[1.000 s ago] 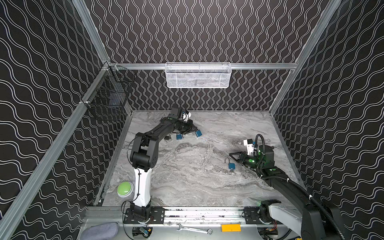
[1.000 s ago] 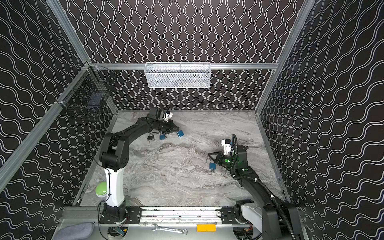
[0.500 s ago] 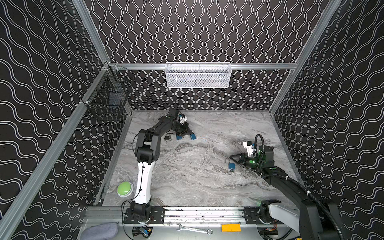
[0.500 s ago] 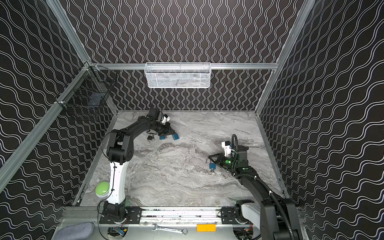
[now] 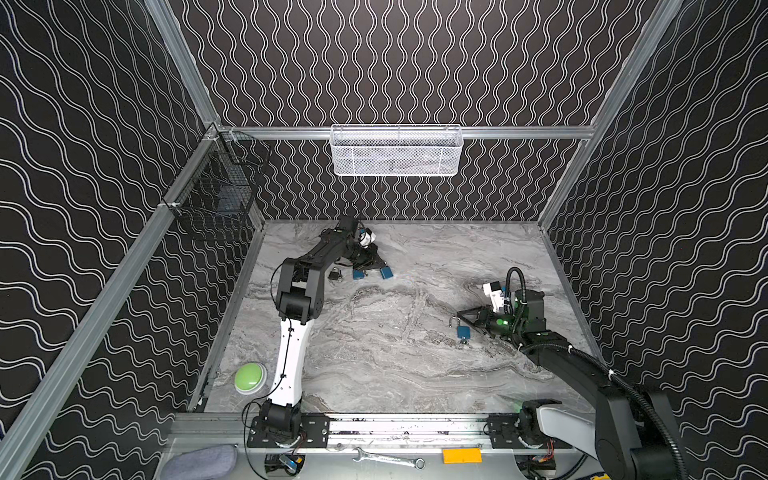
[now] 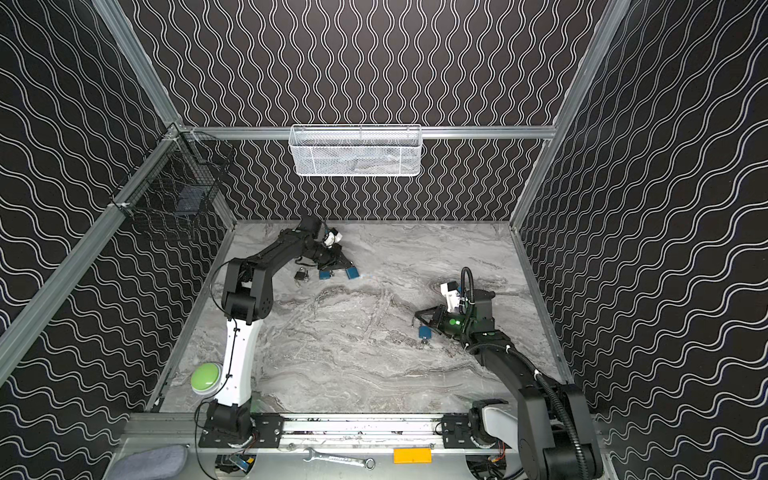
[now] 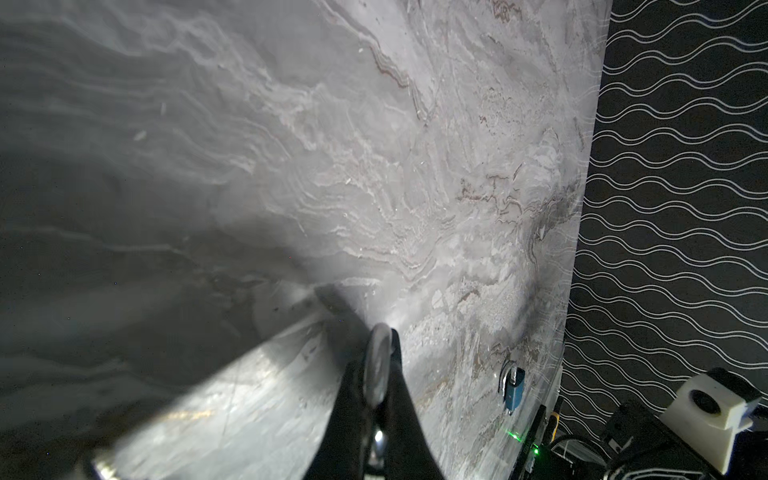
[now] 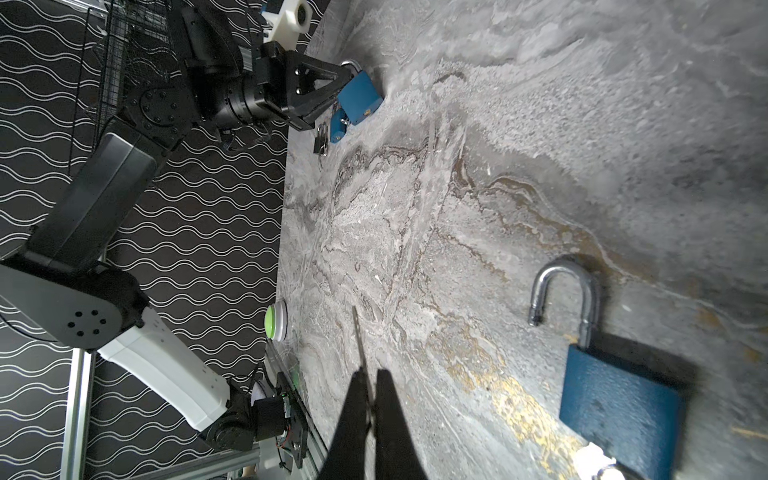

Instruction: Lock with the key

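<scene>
My right gripper is shut on the key, whose thin blade sticks out past the fingertips. Beside it on the marble lies a blue padlock with its shackle swung open; both top views show this padlock just in front of the right gripper. At the back left, my left gripper is shut on the silvery shackle of a second blue padlock. A third blue padlock and a small dark padlock lie next to it.
A green button sits at the front left by the left arm's base. A white mesh basket hangs on the back wall and a black wire basket on the left wall. A wrench lies on the front rail.
The left arm has shifted its elbow and drawn its gripper slightly left and nearer, taking its blue padlock along. The right arm has shifted too, mostly at its elbow; the padlock beside it has not moved.
</scene>
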Robot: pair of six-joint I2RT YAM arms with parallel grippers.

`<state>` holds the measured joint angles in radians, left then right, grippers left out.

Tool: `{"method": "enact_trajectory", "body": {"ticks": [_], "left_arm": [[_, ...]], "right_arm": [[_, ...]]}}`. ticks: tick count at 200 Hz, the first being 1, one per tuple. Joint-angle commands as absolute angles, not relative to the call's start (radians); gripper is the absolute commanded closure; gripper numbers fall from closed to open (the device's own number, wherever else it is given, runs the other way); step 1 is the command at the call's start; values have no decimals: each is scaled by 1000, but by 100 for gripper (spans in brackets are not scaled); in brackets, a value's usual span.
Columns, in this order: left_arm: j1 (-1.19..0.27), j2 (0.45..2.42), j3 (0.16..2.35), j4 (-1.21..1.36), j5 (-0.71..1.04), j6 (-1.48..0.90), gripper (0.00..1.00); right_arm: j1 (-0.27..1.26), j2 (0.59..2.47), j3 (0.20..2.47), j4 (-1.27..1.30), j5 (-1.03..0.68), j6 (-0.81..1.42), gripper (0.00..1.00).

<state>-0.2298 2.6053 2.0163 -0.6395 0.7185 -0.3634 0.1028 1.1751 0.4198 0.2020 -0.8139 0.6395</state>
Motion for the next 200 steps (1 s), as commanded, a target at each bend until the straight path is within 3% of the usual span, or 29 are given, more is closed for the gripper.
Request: {"method": "enact_trajectory", "body": {"ticks": [1, 31, 200], "left_arm": [[-227, 2622, 2046, -658, 704, -337, 100], [-227, 2641, 2083, -678, 692, -334, 91], [-233, 2704, 2200, -676, 654, -407, 63]], "right_arm": [[103, 1179, 420, 236, -831, 638, 100], [103, 1187, 417, 248, -836, 640, 100], [103, 1235, 417, 292, -846, 655, 100]]}}
